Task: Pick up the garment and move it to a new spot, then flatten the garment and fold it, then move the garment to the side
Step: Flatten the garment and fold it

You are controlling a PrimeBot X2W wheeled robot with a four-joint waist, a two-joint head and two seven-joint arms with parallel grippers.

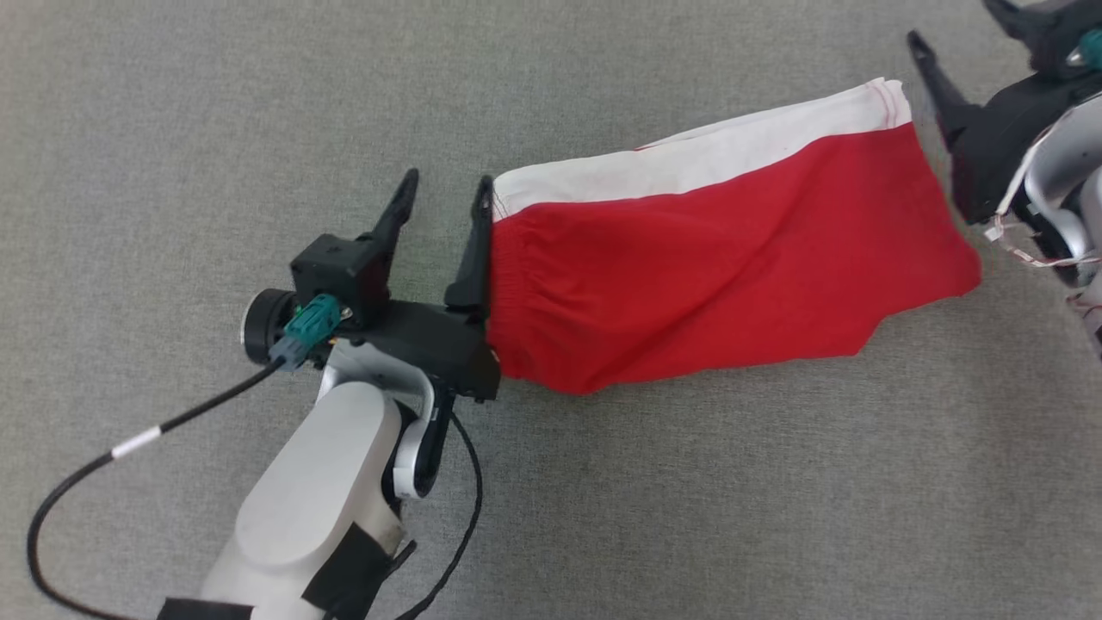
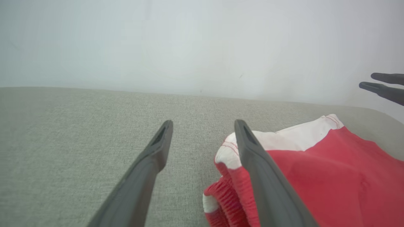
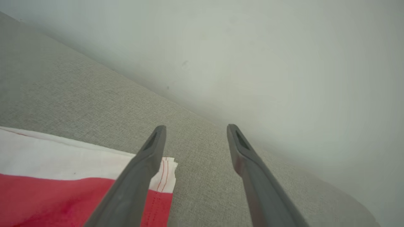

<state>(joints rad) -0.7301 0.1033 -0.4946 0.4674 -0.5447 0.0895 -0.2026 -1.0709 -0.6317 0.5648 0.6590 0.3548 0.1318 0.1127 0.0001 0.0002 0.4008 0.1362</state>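
Left gripper (image 1: 448, 177), right gripper (image 3: 196, 128): both spread wide, empty, at opposite ends of the garment (image 1: 732, 250).

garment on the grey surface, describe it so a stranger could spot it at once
Look at the wide grey fabric surface. The garment lies flat on it between the left hand and right hand. Unlike the dark hands, it is bright red, with a white band along the far edge and a gathered elastic end by the left hand.
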